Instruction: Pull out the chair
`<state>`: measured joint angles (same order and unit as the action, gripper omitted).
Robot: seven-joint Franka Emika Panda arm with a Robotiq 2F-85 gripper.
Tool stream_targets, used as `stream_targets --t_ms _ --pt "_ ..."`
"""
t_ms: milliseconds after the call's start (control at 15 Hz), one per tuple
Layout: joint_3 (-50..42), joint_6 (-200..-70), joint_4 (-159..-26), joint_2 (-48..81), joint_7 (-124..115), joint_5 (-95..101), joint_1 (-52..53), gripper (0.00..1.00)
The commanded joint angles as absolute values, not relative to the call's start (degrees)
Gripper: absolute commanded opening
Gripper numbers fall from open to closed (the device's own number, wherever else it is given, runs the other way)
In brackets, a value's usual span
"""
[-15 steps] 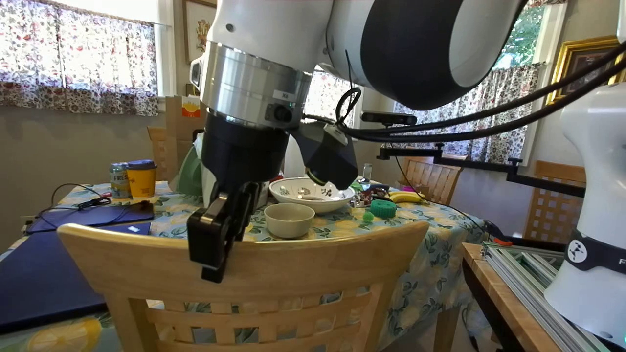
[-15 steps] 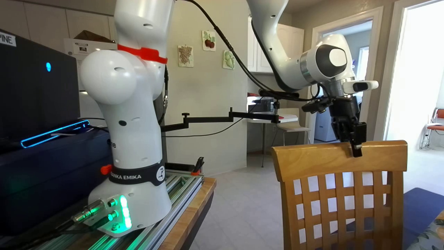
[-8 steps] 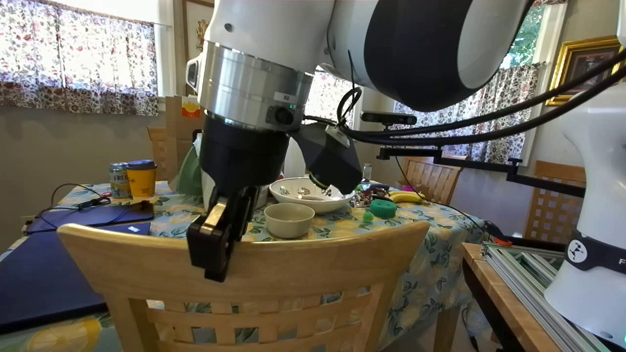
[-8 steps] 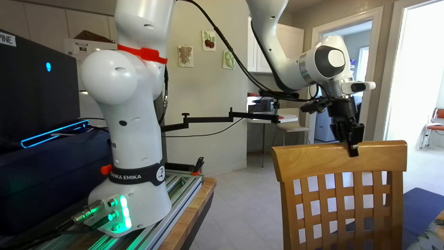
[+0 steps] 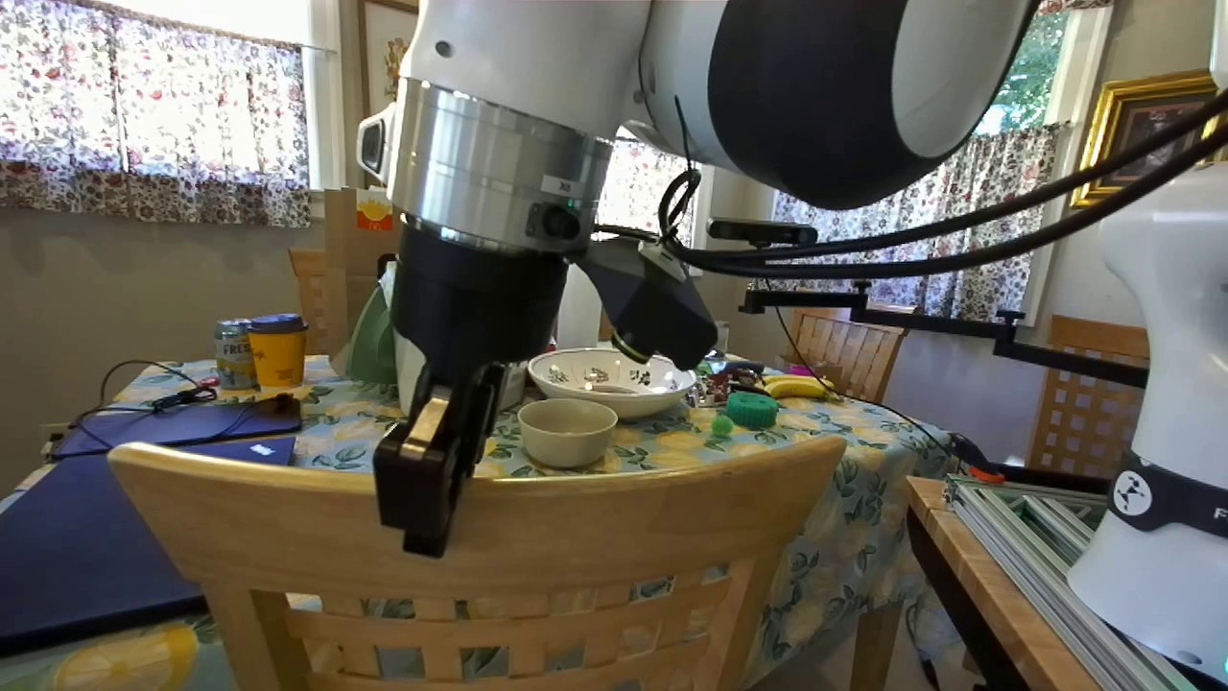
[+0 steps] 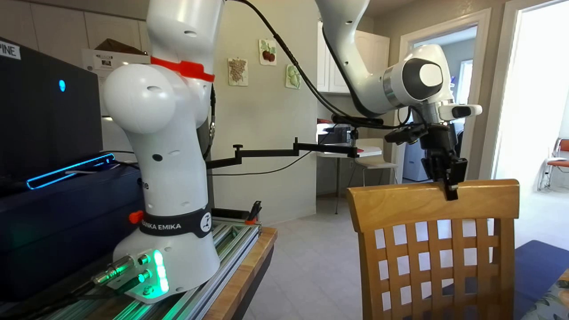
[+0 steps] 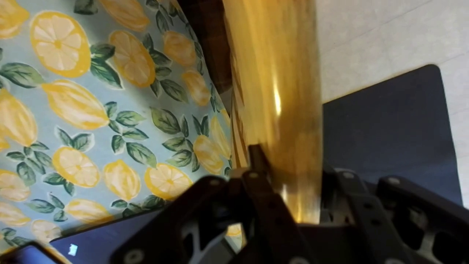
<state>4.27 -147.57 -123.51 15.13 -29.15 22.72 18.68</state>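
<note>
Flowered curtains (image 5: 163, 125) hang beyond a table (image 5: 916, 451) covered with a lemon-print cloth (image 7: 110, 91). At the near edge, in an exterior view, the wooden chair (image 5: 576, 537) stands upright, its back hiding part of that edge. My gripper (image 7: 293, 163) sits astride the chair's top rail (image 7: 278, 73), a little off the middle, one finger on each face, clenched on the wood; the wrist view shows the rail filling the space between them. Behind the rail sits a small plain bowl (image 5: 566, 437), with a wider patterned bowl (image 5: 643, 398) just beyond it. Bananas (image 5: 796, 387) lie toward the right edge, a yellow cup (image 5: 278, 355) beside a can (image 5: 233, 355) toward the left.
</note>
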Motion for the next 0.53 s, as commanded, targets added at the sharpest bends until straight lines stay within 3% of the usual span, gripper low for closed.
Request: stream_targets --t_ms 0,467 --pt "7.54 -148.5 -123.83 14.81 -22.23 16.68 17.83 0.08" --pt "10.0 -148.8 -124.93 14.1 -13.04 12.22 16.66 0.08"
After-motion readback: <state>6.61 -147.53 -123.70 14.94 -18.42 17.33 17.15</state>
